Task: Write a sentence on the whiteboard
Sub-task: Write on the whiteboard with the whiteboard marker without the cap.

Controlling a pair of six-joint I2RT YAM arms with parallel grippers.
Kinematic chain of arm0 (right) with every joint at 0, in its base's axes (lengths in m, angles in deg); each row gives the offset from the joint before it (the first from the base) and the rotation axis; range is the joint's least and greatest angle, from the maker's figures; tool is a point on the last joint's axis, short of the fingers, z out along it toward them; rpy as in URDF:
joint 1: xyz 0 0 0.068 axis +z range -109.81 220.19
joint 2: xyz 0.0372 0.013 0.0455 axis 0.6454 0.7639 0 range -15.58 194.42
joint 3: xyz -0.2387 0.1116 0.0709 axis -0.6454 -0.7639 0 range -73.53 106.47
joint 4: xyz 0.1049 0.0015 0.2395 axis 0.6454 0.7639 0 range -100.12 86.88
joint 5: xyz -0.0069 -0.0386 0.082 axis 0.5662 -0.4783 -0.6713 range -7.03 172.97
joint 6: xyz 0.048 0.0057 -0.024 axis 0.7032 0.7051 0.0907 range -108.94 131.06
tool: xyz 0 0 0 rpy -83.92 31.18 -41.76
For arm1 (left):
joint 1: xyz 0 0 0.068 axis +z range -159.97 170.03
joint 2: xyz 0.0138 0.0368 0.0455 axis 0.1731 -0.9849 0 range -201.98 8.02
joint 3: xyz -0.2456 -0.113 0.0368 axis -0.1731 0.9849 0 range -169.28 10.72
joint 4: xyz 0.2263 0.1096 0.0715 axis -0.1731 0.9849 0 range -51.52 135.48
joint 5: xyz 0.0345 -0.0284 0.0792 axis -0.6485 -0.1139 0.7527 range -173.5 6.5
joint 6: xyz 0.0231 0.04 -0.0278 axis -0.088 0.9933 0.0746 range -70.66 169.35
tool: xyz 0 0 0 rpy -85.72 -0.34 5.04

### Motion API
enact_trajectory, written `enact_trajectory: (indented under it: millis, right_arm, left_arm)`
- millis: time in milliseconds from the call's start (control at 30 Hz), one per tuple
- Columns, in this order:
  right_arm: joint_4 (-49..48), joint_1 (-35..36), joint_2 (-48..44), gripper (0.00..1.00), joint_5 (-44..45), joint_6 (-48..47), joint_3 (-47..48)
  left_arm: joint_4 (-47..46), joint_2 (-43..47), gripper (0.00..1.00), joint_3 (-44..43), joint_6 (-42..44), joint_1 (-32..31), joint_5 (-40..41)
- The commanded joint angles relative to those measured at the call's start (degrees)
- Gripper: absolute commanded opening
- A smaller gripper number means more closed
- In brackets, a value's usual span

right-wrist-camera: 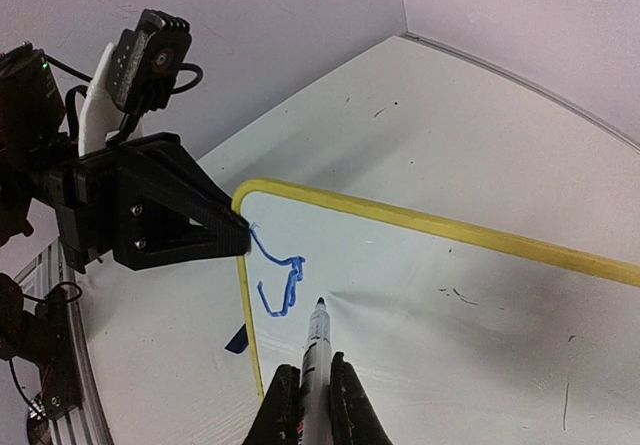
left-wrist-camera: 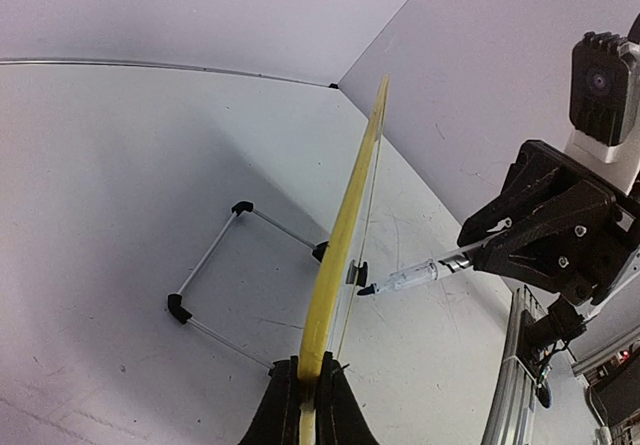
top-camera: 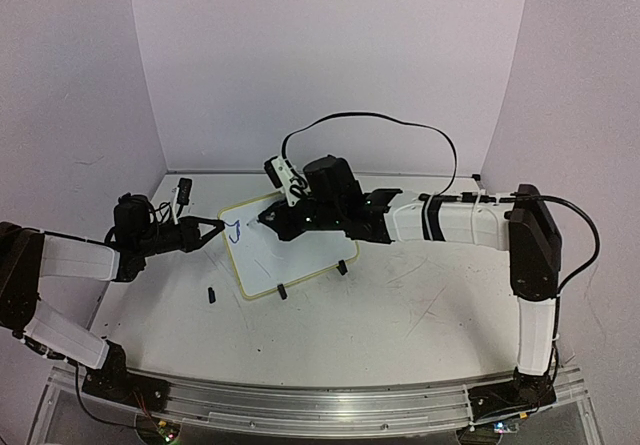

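Note:
The whiteboard (top-camera: 290, 250) with a yellow-green frame stands tilted on two black clip feet in the middle of the table. A blue scribble (top-camera: 235, 231) is near its left edge; it also shows in the right wrist view (right-wrist-camera: 282, 283). My left gripper (top-camera: 213, 227) is shut on the board's left edge, seen edge-on in the left wrist view (left-wrist-camera: 340, 255). My right gripper (top-camera: 275, 219) is shut on a marker (right-wrist-camera: 315, 350) whose tip is just off the board surface right of the scribble. The marker also shows in the left wrist view (left-wrist-camera: 405, 279).
A small black cap (top-camera: 212, 293) lies on the table left of the board's front. A wire stand (left-wrist-camera: 215, 260) props the board from behind. A small blue object (right-wrist-camera: 237, 339) lies on the table beside the board's left frame. Purple walls close in the table at the back and sides.

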Motion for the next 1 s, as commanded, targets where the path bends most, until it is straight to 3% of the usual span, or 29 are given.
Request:
enact_trajectory:
  millis: [0, 500, 833, 967]
  right_arm:
    - [-1.8, 0.0, 0.9, 0.00, -0.7, 0.5, 3.6]
    - [-2.4, 0.3, -3.0, 0.00, -0.3, -2.2, -0.2]
    - [-5.9, 3.9, -7.9, 0.00, 12.5, -9.8, -4.8]
    - [-10.0, 4.1, -10.3, 0.00, 19.2, -6.6, -8.5]
  left_arm:
    - [-1.0, 1.3, 0.00, -1.7, -0.9, 0.1, -1.7]
    - [-1.0, 2.6, 0.00, -1.8, -0.2, 0.1, -0.4]
    - [0.1, 5.0, 0.00, -2.4, -0.9, 0.1, 1.3]
    - [0.3, 4.0, 0.00, -2.4, -0.2, 0.1, 1.8]
